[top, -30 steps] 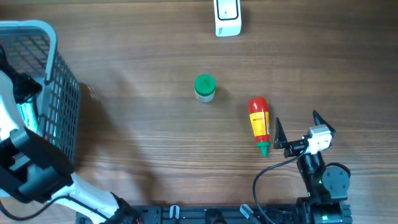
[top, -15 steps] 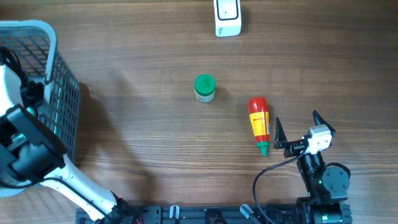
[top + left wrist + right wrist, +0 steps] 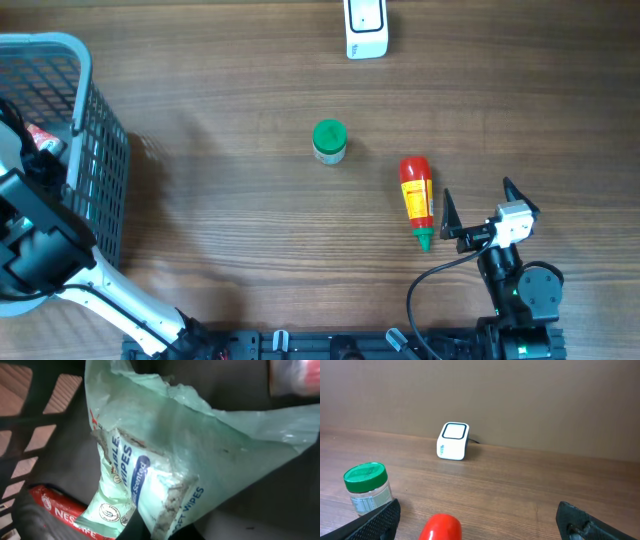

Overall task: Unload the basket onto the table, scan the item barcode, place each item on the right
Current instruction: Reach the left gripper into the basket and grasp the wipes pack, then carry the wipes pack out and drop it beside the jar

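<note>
Overhead, the left arm (image 3: 40, 250) hides the left gripper (image 3: 150, 530) and most of the basket (image 3: 95, 130) interior. In the wrist view the gripper, cut off at the bottom edge, is clamped on the lower end of the wipes packet (image 3: 150, 470) inside the basket. The packet's long axis runs steeply upward, crumpled end uppermost. The right gripper (image 3: 478, 192) stands open and empty.

Overhead: even, diffuse light; table (image 3: 250, 230) wood grain is sharp. Basket (image 3: 100, 170) casts a soft shadow toward 3 o'clock. White scanner (image 3: 366, 30) at 12 o'clock is close to clipping.
Left wrist: dim. Wipes pack (image 3: 150, 475) shows a soft sheen, print legible. Pink object (image 3: 295, 377) at 1 o'clock is badly blurred. The 6 o'clock edge is dark and out of focus.
Right wrist: flat light; red bottle's base at 6 o'clock is soft.
</note>
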You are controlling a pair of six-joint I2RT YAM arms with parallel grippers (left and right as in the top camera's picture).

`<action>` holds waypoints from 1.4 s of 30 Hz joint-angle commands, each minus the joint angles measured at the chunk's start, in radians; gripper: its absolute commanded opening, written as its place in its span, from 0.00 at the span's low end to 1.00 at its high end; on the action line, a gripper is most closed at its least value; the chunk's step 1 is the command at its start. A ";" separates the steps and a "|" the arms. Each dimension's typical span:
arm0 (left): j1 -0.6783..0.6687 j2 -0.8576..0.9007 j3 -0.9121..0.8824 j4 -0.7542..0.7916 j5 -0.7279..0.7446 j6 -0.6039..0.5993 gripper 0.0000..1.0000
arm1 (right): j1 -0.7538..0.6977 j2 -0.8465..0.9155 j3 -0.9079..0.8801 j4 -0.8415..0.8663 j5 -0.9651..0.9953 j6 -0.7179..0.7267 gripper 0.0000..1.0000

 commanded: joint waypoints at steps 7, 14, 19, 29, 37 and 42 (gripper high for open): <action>0.009 -0.177 0.051 -0.031 0.056 -0.039 0.04 | 0.003 -0.005 -0.001 0.005 0.017 -0.017 1.00; 0.009 -0.466 0.105 0.062 0.441 -0.069 0.04 | 0.003 -0.005 -0.001 0.005 0.017 -0.018 1.00; -0.008 -0.668 0.105 0.213 0.918 -0.161 0.04 | 0.003 -0.005 -0.001 0.005 0.017 -0.017 1.00; -0.378 -0.713 0.103 0.072 0.992 -0.156 0.04 | 0.003 -0.005 -0.001 0.005 0.017 -0.017 1.00; -0.766 -0.484 0.103 0.013 0.678 -0.161 0.04 | 0.003 -0.005 -0.001 0.005 0.017 -0.017 1.00; -0.877 -0.294 0.103 0.008 0.603 -0.232 0.04 | 0.003 -0.005 -0.001 0.005 0.017 -0.017 1.00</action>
